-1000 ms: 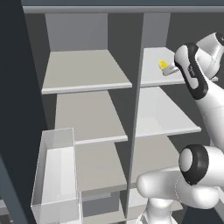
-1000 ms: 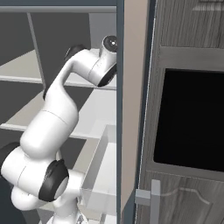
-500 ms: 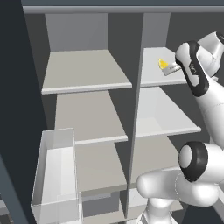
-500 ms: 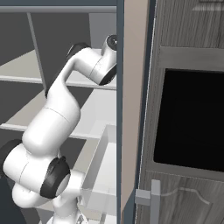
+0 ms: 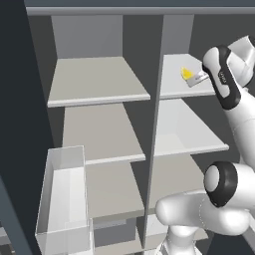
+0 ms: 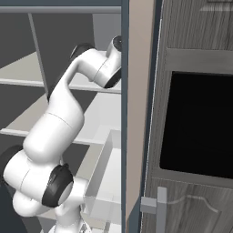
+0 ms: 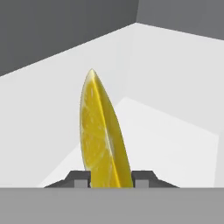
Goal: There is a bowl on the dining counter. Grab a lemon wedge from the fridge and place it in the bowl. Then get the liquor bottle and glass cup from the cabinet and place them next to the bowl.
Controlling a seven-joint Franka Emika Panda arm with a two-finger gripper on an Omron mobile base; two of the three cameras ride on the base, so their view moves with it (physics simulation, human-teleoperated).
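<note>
Lemon wedge sits on the upper right shelf of the fridge, near the shelf's front, w/ the tool reached in around it. In the hand view the two dark finger tips stand one each side of the wedge's base, right against it, so the tool looks pinched on the wedge, or very nearly; can't tell if it's firm yet. Whether the wedge is touching the shelf or just off it isn't clear.

Arm stretches up and across from the base to reach that shelf, prob. why the hand comes in level, from the front. Wedge stands on edge between the jaws, thin way across, which suits a narrow grip.

Looks: bright yellow, slim pointed crescent, darker rind along one edge, paler flesh w/ faint segment lines on the face. In the left base view it's a small yellow spot by the tool. Other shelves look bare; a clear bin sits lower left.
</note>
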